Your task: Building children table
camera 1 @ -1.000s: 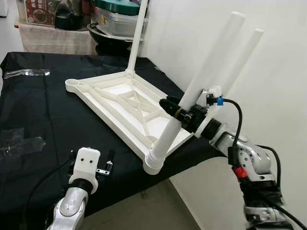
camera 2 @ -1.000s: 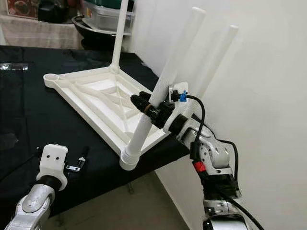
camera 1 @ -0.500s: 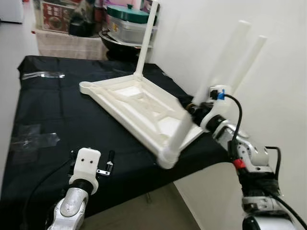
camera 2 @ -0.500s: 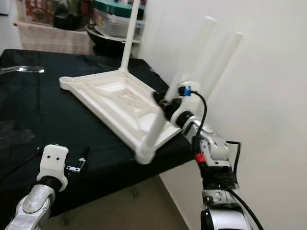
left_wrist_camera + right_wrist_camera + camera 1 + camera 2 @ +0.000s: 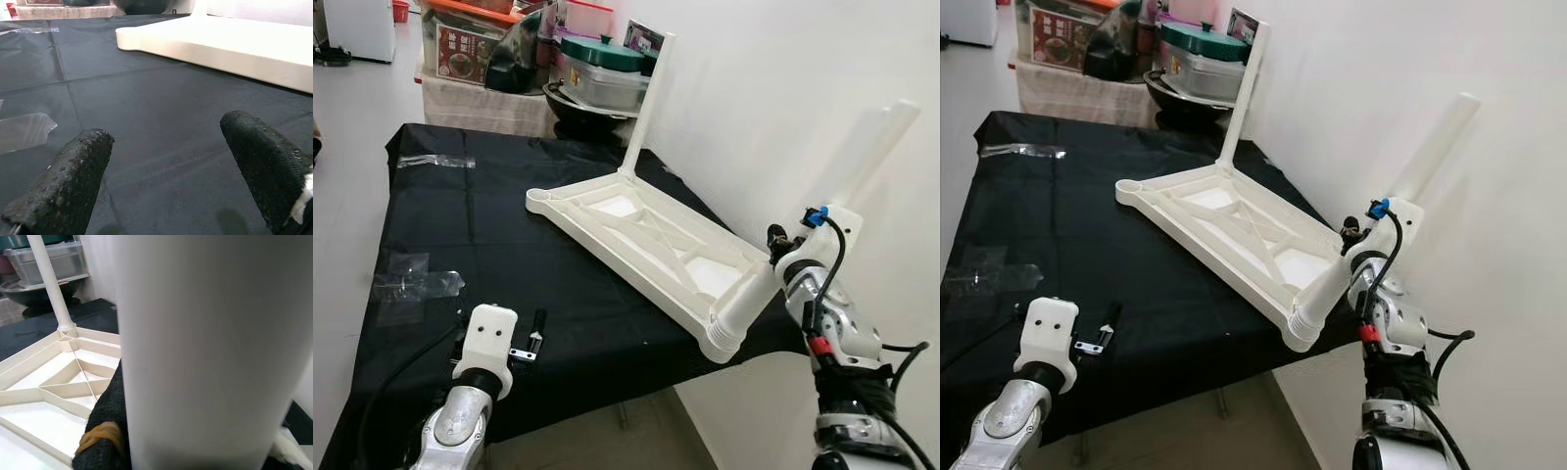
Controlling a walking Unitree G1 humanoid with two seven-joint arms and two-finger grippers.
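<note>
The white children's table top (image 5: 636, 227) lies upside down on the black cloth, ribs up. One white leg (image 5: 647, 106) stands upright in its far corner. A second white leg (image 5: 749, 299) sits in the near right corner socket and leans out toward the wall. My right gripper (image 5: 775, 245) is shut on it partway up, and one black finger (image 5: 105, 431) presses against the leg (image 5: 205, 352). My left gripper (image 5: 166, 171) is open low over the cloth near the front edge, left of the table top, with nothing between its fingers.
Black cloth covers the work table (image 5: 460, 225), with clear plastic wrap (image 5: 416, 284) at the left and more wrap (image 5: 435, 160) at the back. Pots and boxes (image 5: 597, 73) stand behind. A white wall (image 5: 783, 88) runs close along the right. The table's front edge drops to the floor.
The camera has pulled back and shifted, so more of the table shows. My right gripper stays shut on the leg. The left gripper has not moved.
</note>
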